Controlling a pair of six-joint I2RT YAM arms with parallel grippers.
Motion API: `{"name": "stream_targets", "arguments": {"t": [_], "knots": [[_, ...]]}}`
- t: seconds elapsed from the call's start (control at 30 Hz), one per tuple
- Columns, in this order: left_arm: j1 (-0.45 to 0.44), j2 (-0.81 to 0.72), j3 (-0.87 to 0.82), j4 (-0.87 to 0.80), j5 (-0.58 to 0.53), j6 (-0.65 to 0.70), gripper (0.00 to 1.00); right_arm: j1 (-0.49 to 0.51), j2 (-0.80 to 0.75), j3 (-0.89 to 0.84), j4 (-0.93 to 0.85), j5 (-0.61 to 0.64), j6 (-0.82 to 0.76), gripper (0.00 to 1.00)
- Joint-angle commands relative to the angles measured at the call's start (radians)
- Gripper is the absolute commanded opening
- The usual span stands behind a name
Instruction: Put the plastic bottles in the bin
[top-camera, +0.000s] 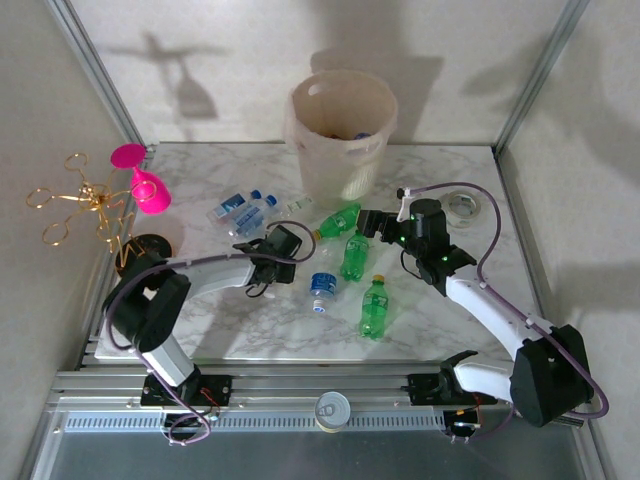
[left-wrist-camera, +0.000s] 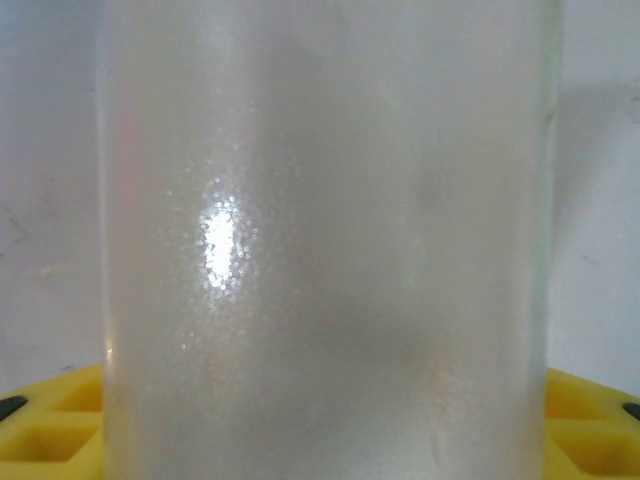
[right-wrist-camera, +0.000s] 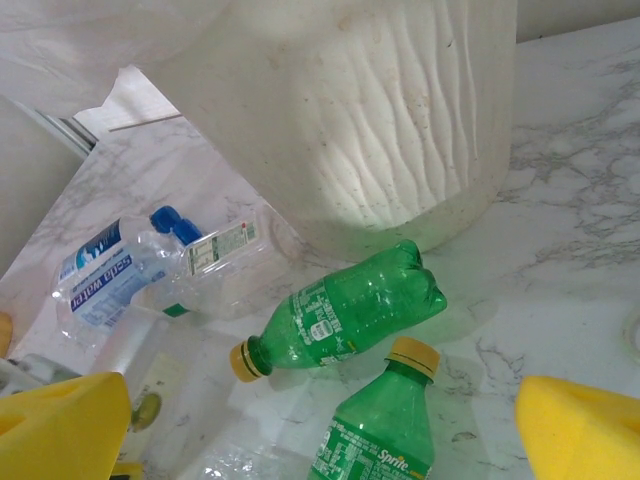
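Observation:
The bin, a cream-white bucket, stands at the back of the table; its ribbed wall looms close in the right wrist view. My left gripper is shut on a clear plastic bottle, whose body spans the gap between the yellow pads. My right gripper hangs open over two green bottles lying in front of the bin. A third green bottle lies nearer the front. Clear blue-labelled bottles lie left of the bin, another mid-table.
A pink goblet and a gold wire stand occupy the far left. A clear tape ring lies at the back right. Metal frame posts rise at the table's rear corners. The clear bottle in my left gripper shows by the right gripper's left pad.

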Motion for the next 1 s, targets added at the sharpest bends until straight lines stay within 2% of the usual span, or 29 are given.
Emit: {"name": "stream_targets", "arguments": {"t": [0.0,0.33,0.47,0.77,0.97], "knots": [[-0.02,-0.106,-0.029,0.013,0.016,-0.039,0.5,0.007,-0.031,0.015,-0.009,0.008,0.004,0.99],[-0.03,-0.5,-0.09,0.13,0.104,-0.208,0.42,0.007,-0.066,-0.059,-0.019,-0.031,0.073,0.99],[-0.03,-0.592,-0.059,0.21,0.149,-0.243,0.41,0.007,-0.074,-0.097,-0.013,-0.052,0.093,0.99],[-0.03,-0.508,0.176,0.331,0.236,-0.222,0.39,0.007,-0.093,-0.182,0.008,-0.056,0.113,0.99],[-0.03,-0.291,0.453,0.328,0.261,-0.12,0.39,0.007,-0.117,-0.216,0.01,-0.03,0.099,0.99]]}}
